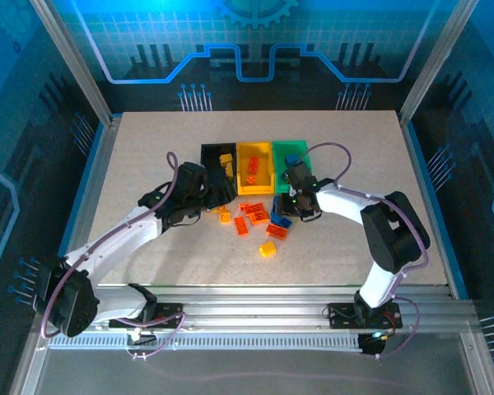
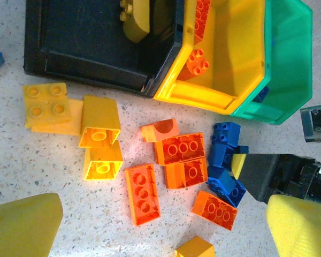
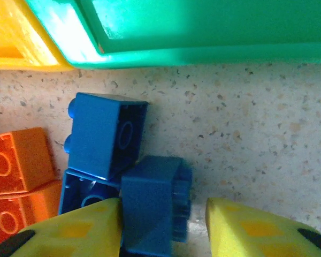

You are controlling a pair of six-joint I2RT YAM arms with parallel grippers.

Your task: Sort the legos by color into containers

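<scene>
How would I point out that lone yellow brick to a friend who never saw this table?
Find the row of three bins at the middle of the table: black, yellow, green. Loose bricks lie scattered in front of them. The yellow brick is the one nearest the table's front edge, alone, past the orange bricks and away from the other yellow ones beside the black bin.
</scene>
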